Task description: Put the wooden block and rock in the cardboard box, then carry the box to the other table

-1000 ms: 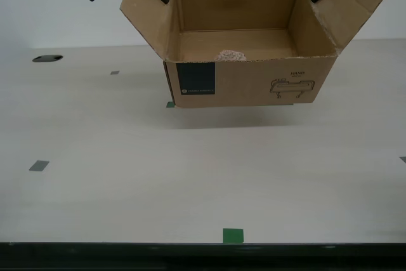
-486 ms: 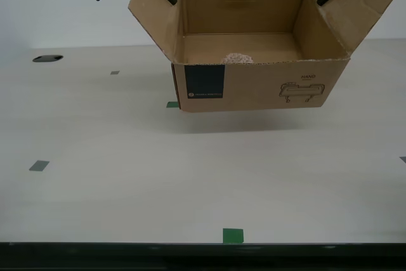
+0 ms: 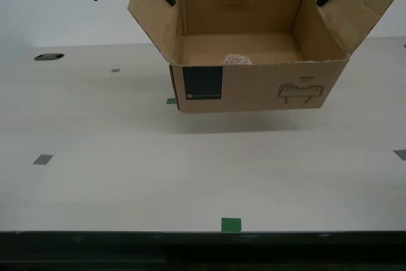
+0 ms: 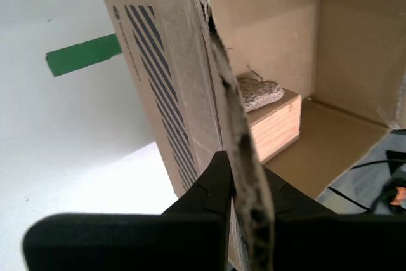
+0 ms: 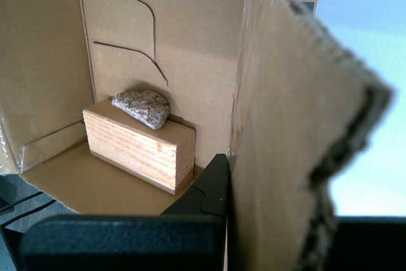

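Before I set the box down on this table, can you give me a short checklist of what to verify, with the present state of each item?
1. Rock inside the cardboard box: ok, it rests on top of the wooden block.
2. Wooden block inside: ok, it lies on the box floor against a wall.
3. My first gripper on a side flap: ok, the jaws are closed on the cardboard.
4. My second gripper on the other flap: ok, clamped on the flap edge.
5. Box level: ok, only a slight tilt in the exterior view.
6. Table under the box: ok, only flat tape marks show.
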Available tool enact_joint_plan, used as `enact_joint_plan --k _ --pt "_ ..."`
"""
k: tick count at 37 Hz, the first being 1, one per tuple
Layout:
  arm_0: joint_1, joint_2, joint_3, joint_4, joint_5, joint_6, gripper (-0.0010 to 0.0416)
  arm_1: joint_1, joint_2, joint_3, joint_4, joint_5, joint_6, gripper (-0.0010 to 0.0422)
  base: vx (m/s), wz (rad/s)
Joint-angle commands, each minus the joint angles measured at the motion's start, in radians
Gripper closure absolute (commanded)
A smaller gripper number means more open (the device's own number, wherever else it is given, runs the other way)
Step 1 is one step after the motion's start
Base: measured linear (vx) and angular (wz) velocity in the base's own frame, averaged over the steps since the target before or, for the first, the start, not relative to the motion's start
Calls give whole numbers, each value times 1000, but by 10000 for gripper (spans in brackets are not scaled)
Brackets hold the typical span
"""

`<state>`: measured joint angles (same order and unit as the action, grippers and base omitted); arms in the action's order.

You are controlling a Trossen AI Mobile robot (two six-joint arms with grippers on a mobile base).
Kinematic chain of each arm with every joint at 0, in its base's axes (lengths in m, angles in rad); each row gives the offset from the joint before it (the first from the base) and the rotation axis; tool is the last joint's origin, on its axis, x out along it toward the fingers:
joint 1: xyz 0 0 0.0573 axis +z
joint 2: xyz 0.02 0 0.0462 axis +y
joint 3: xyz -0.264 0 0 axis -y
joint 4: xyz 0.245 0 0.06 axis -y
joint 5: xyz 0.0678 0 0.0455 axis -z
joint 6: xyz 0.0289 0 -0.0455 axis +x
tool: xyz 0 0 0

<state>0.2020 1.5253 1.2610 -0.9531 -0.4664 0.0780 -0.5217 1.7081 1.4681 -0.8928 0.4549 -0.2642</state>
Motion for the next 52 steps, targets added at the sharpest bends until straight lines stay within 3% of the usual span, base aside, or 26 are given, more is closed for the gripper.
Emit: enact_joint_plan --k 1,6,15,43,52 --pt "2 -1 1 -3 -16 -3 407 -2 -1 2 -3 -3 -6 413 -101 -11" --pt "2 -1 1 -19 -16 -3 407 -2 -1 2 -8 -2 -37 413 -105 -18" --pt "3 -1 1 -25 -16 2 407 -3 -1 2 -8 -2 -35 413 -102 -6" --pt "8 -1 1 -16 -16 106 407 5 1 2 7 -5 69 413 -142 48" --pt "8 -1 1 2 -15 106 407 2 1 2 4 -5 69 413 -189 6"
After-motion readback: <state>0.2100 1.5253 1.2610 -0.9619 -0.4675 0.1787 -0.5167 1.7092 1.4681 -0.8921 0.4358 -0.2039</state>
